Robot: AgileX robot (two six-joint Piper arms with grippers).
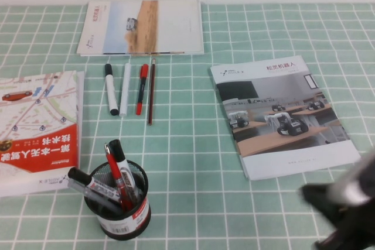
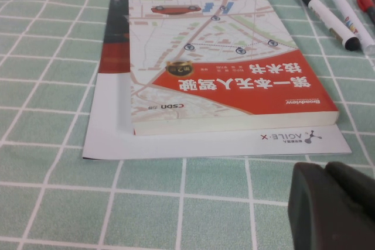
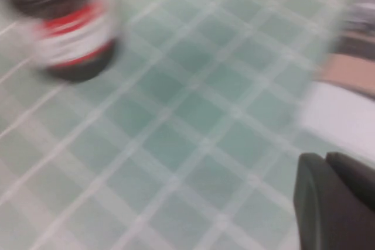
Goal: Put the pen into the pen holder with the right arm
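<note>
Already the pen [image 1: 116,175] stands inside the pen holder [image 1: 119,212], leaning among two black-capped markers, and the holder sits on the checked green surface [image 1: 193,162] near the front, on the robot's left of centre, so the job looks done and what remains is judged to be a clean retreat. The right pincer [image 1: 328,218] is at the front right corner of the high view, smeared by motion, its jaws together and holding nothing; its wrist camera shows the holder's base well apart from the fingertips [image 3: 334,203]. To finish well, the arm should probably carry on low and clear of the brochure [image 1: 284,115] beside it, without swinging back toward the holder, which looks light and could tip if clipped. The left pincer [image 2: 334,206] is parked just in front of the red-and-white book [image 1: 38,127], its fingers together and empty in its own wrist view. As for writing: the sheet under that book reads "AGILE·X", the book cover carries "CSDN" and "Broadview" beside large white Chinese characters on orange, the brochure has a Chinese heading too small to read surely, and the holder's white and red label band is not legible. Two markers, a red-capped pen [image 1: 141,88] and a thin dark pencil [image 1: 151,91] lie in a row further back.
</note>
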